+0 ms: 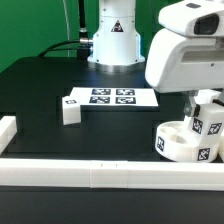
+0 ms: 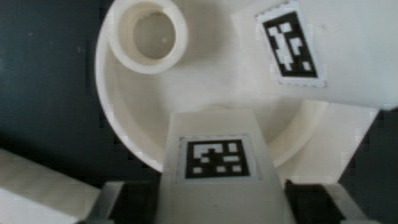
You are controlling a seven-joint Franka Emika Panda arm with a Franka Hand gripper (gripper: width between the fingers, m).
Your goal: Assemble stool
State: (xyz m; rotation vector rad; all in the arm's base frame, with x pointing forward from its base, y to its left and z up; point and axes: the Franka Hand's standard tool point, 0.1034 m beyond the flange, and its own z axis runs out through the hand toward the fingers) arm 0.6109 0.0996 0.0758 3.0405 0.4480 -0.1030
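Marker board (image 1: 112, 97) on black table (image 1: 40, 85), white bars (image 1: 100, 176) along its edge

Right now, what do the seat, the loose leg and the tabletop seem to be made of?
Seat: probably white plastic, matte, even in colour, with a smooth round hole.
Loose leg: seemingly the same matte white plastic, bearing a printed black-and-white tag.
Held leg between the fingers: looks alike.
Tabletop: dark, matte-looking; material unclear.
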